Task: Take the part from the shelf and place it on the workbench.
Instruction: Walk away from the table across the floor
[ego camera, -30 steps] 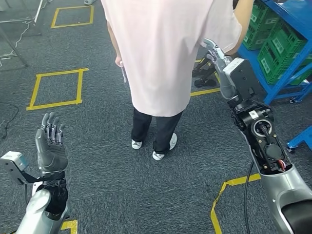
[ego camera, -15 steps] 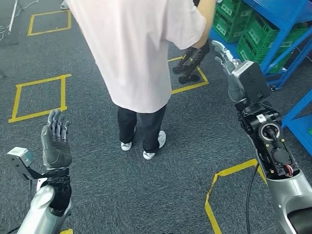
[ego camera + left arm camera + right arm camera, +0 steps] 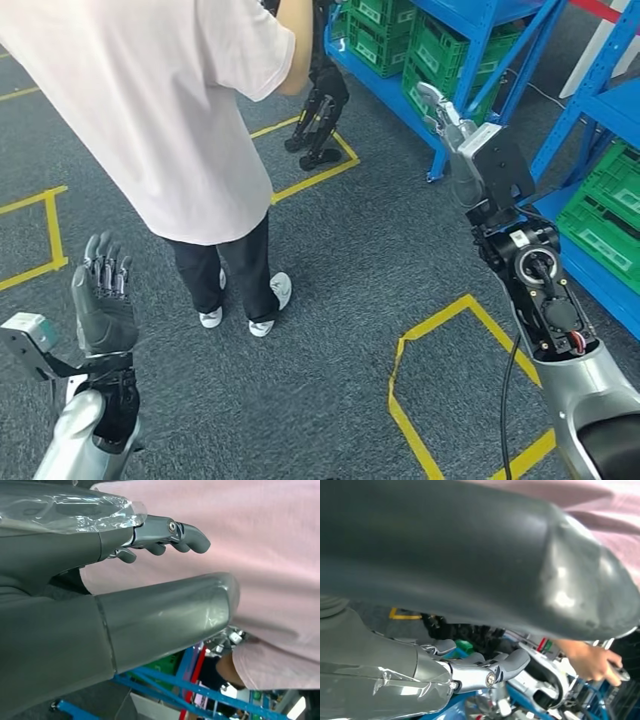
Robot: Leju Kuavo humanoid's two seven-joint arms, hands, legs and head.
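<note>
Nearest the camera in the head view, the left hand (image 3: 104,300) is being held upright above the carpet (image 3: 332,330), fingers apart and nothing gripped; judged from the task, it is being kept free as a spare. The left wrist view is confirming this: fingers extended, nothing between them and the thumb.

Farther out, the right hand (image 3: 445,125) is being extended toward the blue shelf (image 3: 460,60). Its fingers are being shown slightly curled but parted in the right wrist view, with nothing held. The reach is judged to be a preparation for taking the part.

Between the two arms, a person (image 3: 166,110) in a pale shirt is standing on the carpet among yellow floor markings (image 3: 423,330).

At the far end, green crates (image 3: 430,45) are being stored on the shelf. The part itself cannot be identified. The right wrist view is additionally showing the person's hand (image 3: 597,662) near the shelf.
</note>
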